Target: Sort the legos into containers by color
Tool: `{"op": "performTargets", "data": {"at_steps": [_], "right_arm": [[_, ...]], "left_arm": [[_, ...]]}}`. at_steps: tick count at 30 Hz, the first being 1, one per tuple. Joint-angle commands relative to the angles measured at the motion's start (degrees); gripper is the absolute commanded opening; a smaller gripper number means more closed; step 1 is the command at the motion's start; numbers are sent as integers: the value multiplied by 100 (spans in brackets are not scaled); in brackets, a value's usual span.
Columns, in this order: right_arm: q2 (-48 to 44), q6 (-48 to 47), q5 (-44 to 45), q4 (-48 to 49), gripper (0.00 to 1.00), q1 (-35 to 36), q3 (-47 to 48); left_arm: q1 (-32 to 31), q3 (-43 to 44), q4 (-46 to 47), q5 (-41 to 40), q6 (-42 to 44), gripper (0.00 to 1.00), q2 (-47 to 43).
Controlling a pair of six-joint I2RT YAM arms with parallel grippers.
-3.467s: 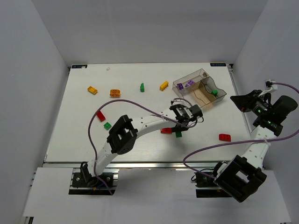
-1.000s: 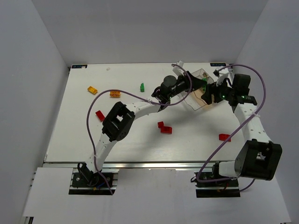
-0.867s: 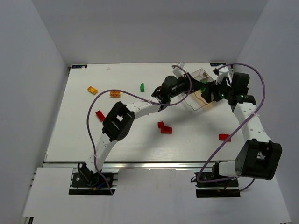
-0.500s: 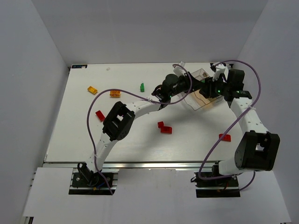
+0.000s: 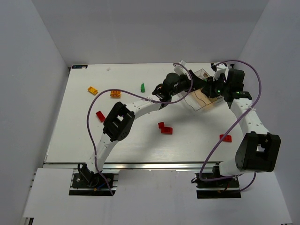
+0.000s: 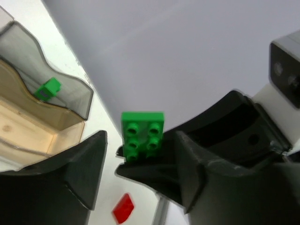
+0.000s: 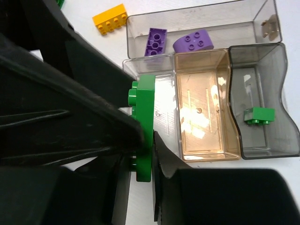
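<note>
My right gripper is shut on a flat green lego, held edge-on above the clear compartment box. In the left wrist view that green lego stands between my left gripper's wide-open fingers, still clamped by the right gripper. Both grippers meet over the box in the top view, the left gripper beside the right gripper. The box holds two purple legos in one compartment and a small green lego in the wavy end compartment.
On the table lie a yellow lego, an orange lego, a green lego, a red lego, two red legos at centre and a red lego at right. Another yellow lego lies beside the box.
My left arm swung from the table to above the box. In the last second my right gripper moved up and left against the left gripper. The left arm barely moved.
</note>
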Motion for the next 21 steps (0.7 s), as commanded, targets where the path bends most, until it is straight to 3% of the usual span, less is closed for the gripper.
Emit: {"op": "performTargets", "data": {"at_steps": [1, 2, 3, 10, 13, 17, 21], "right_arm": [[-186, 96, 231, 479, 0, -30, 9], [-178, 97, 266, 479, 0, -39, 18], [-169, 97, 345, 497, 0, -57, 18], [147, -96, 714, 524, 0, -179, 255], [708, -395, 943, 86, 0, -259, 895], [1578, -799, 1356, -390, 3, -294, 1661], [2142, -1168, 1690, -645, 6, -277, 2267]], "left_arm": [[-52, 128, -192, -4, 52, 72, -94], [-52, 154, -297, -66, 70, 82, -112], [17, 171, -359, -145, 87, 98, -138], [368, 58, -887, -681, 465, 98, -481], [579, -188, -1281, -778, 798, 98, -814], [965, -22, -2929, -831, 1308, 98, -1105], [1379, -275, -3760, -971, 2054, 98, -1543]]}}
